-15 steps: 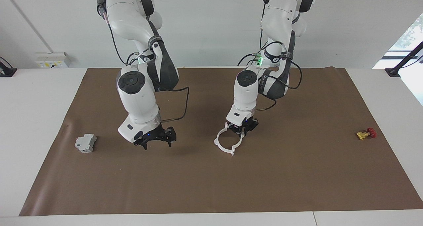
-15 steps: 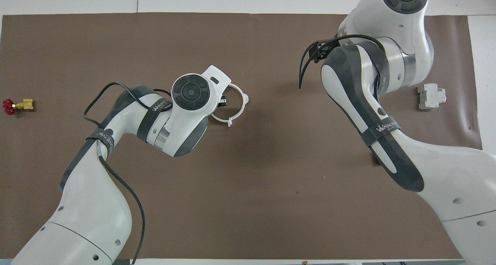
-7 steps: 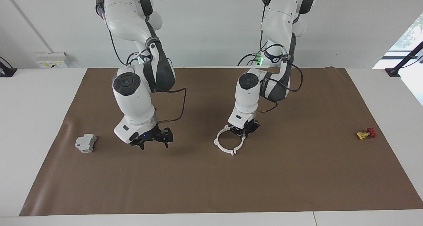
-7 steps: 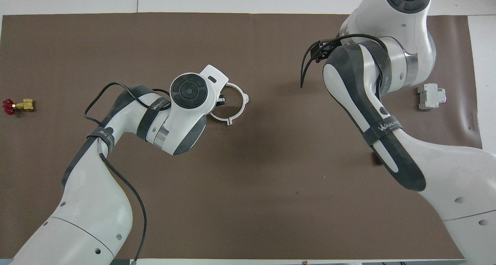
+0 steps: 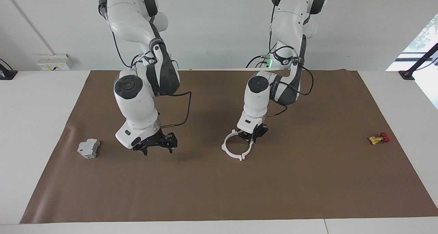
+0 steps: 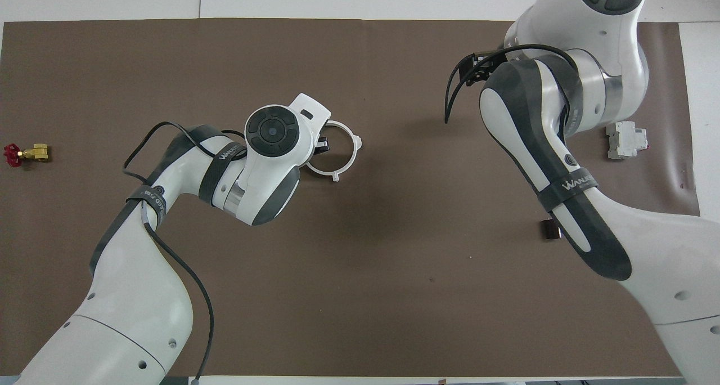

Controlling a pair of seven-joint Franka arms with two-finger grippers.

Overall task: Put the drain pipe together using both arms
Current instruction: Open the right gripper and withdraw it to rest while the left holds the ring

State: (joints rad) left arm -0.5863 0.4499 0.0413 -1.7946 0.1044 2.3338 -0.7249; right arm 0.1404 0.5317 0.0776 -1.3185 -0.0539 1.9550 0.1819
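Brown paper point(image 5: 308, 179) covers the surface. The drain pipe point(image 5: 228, 152), already one white ring, lies mid-surface, its robot-side rim pinched by the left gripper point(image 5: 252, 135). The right gripper point(image 5: 156, 150) hangs empty, jaws spread. Assembly looks finished; releasing comes next.

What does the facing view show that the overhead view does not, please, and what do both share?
Only the facing view shows both pincers clearly: the left pincer shut on the white ring's rim, and the right pincer open, empty, over bare mat.

Only the overhead view shows a small brown object on the mat beside the right arm.

Both show the ring, the grey box and the yellow valve.
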